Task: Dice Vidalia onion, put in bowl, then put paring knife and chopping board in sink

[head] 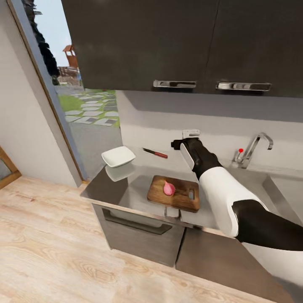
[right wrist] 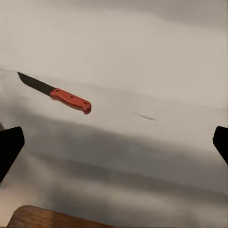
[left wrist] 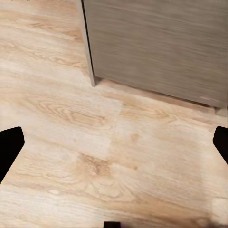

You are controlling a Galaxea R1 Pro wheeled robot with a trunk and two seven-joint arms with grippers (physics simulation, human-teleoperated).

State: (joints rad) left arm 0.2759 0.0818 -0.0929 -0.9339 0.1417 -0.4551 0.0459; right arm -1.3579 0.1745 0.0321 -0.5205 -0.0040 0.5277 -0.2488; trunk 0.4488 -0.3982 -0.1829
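The pink Vidalia onion (head: pixel 169 188) lies on the brown chopping board (head: pixel 176 198), which rests near the front edge of the grey countertop (head: pixel 139 185). The red-handled paring knife (head: pixel 155 153) (right wrist: pixel 54 94) lies flat by the back wall, behind the board. A white bowl (head: pixel 118 156) stands at the counter's left end. My right gripper (head: pixel 187 139) (right wrist: pixel 114 142) hovers above the counter behind the board, to the right of the knife, open and holding nothing. A corner of the board (right wrist: pixel 47 219) shows in the right wrist view. My left gripper (left wrist: pixel 114 142) is open over the wooden floor.
The sink (head: pixel 288 187) and its chrome tap (head: pixel 254 149) with a red-tipped lever are at the right. Dark wall cabinets (head: pixel 181 42) hang over the counter. A drawer (head: pixel 139 229) sits below the board. An open doorway (head: pixel 84 105) is at the left.
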